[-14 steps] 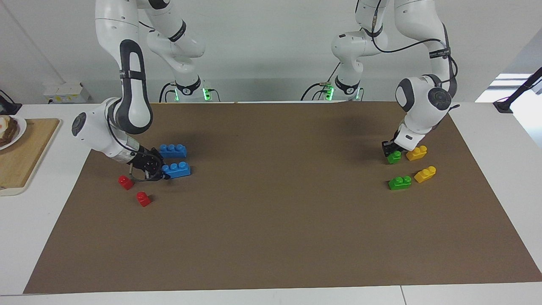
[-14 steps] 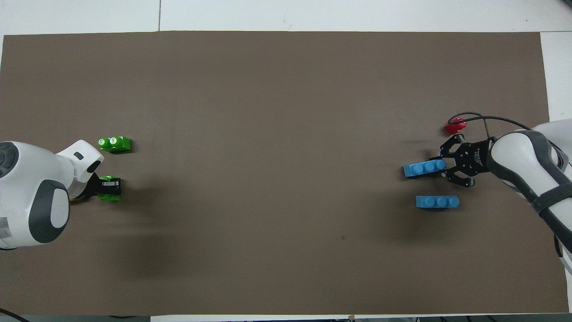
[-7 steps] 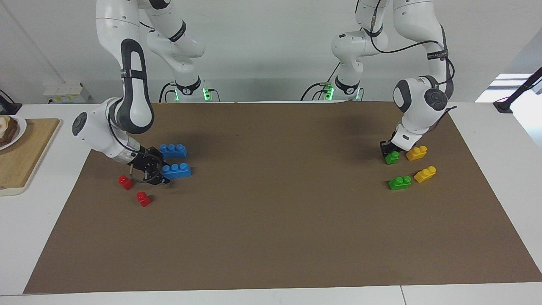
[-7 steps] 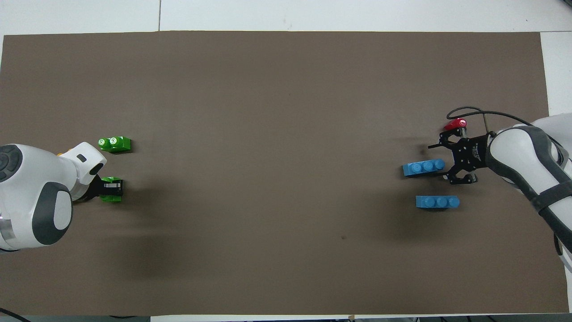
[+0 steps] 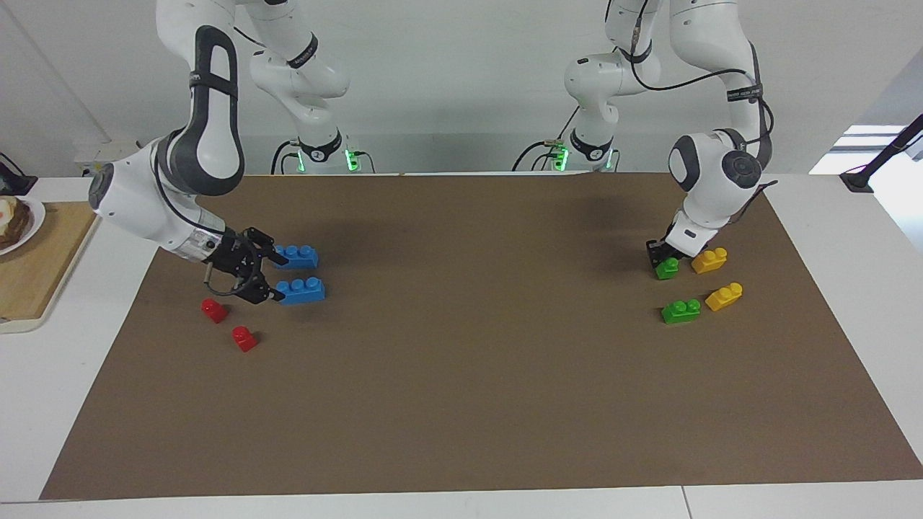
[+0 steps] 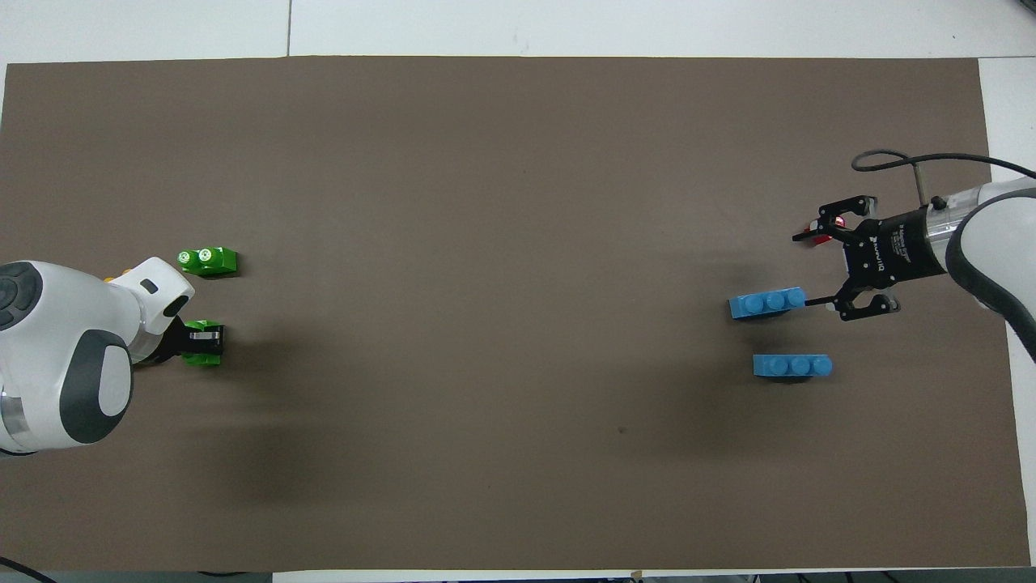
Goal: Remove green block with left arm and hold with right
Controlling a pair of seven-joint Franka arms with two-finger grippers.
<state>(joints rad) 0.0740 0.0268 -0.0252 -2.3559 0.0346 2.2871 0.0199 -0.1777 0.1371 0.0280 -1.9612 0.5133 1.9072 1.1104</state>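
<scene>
Sitting nearest the robots at the right arm's end of the brown mat [image 5: 461,404], a blue three-stud brick [image 5: 294,256] lies flat, and just farther out lies a second blue brick [image 5: 300,290]. The right gripper [image 5: 265,275] is raised beside these two, its black fingers [image 6: 813,236] spread wide and released, closing on nothing. Farther from the robots than the bricks, toward that same end, lie one small red block [image 5: 213,310] and another red block [image 5: 244,338], close to the gripper. At the left arm's end, the left gripper [image 5: 661,254] is down at the mat, its fingers clenched on the green block [image 5: 667,268], a small bright green plastic brick with round studs on top; in the overhead view the dark pads sit against its sides and only part of it shows. This block rests on the mat just beside a yellow two-stud brick [image 5: 709,260], at about the same distance from the robots. Farther out lies its twin, a second green brick [image 5: 681,311], whose two studs show clearly from above [image 6: 207,261], and beside that a second yellow brick [image 5: 724,295]. Off the mat, past the right arm's end, a wooden board [image 5: 32,263] rests on the white table [image 5: 851,238].
</scene>
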